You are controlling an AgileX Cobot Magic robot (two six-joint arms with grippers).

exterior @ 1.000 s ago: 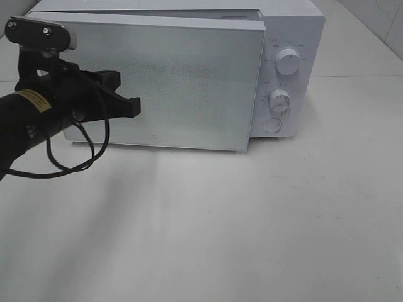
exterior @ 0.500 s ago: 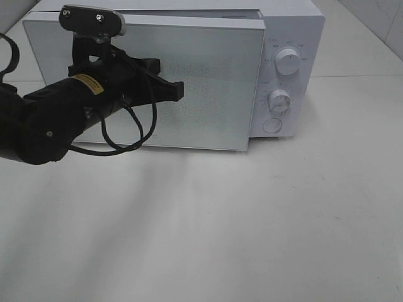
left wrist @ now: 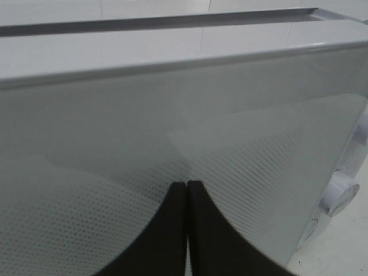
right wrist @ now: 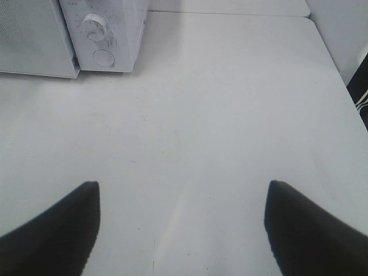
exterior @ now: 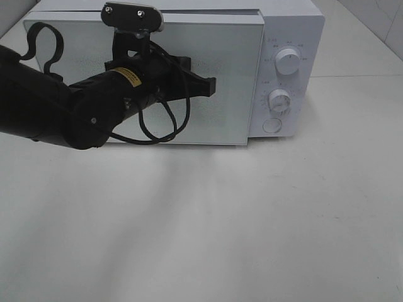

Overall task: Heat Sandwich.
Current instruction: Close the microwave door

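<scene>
The white microwave [exterior: 296,31] stands at the back of the table. Its frosted door [exterior: 233,63] is almost closed, with a narrow dark gap along its top edge [left wrist: 144,24]. My left gripper [exterior: 211,87] is shut and empty, its fingertips pointing at the middle of the door face. The left wrist view shows the two black fingers [left wrist: 172,230] pressed together right at the dotted door glass [left wrist: 259,167]; contact cannot be told. My right gripper [right wrist: 182,187] stands open over bare table, empty. The sandwich is hidden.
Two round knobs [exterior: 288,62] [exterior: 279,99] and a round button [exterior: 272,125] sit on the microwave's right-hand panel. The white table [exterior: 252,220] stretches in front of it. A black cable [exterior: 165,129] loops under my left wrist.
My left arm has swept to the right across the door, from its left edge to its middle. The door has swung a little closer to the microwave body.
</scene>
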